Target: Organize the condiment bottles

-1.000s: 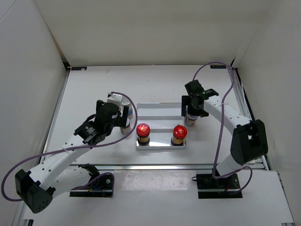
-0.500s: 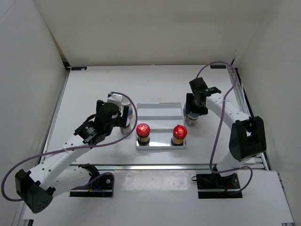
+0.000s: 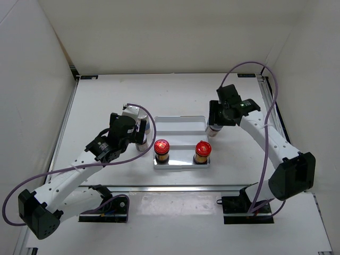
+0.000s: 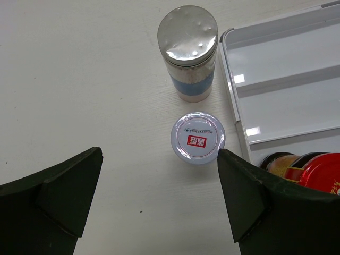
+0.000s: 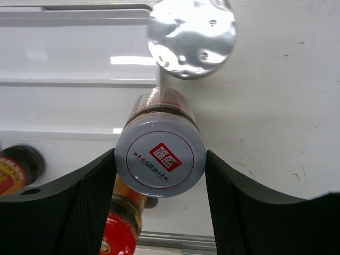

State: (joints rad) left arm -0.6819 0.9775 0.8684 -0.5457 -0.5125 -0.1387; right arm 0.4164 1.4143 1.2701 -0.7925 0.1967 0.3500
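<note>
One short white-lidded shaker (image 4: pixel 197 137) sits under spread left pincer (image 4: pixel 159 154); right pincer (image 5: pixel 159 154) pinches brown-bodied shaker (image 5: pixel 160 159) at tray's (image 3: pixel 180 121) 3 o'clock.

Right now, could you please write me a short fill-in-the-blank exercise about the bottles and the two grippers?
1. The white tray holds ___ red-capped bottles.
2. The left gripper hangs ___ above a short white-lidded bottle.
3. The right gripper is shut on a second white-lidded bottle, whose lid logo is ___.
4. The tall silver-capped bottle wears a ___ band.
Missing words: two; open; red; blue.
</note>
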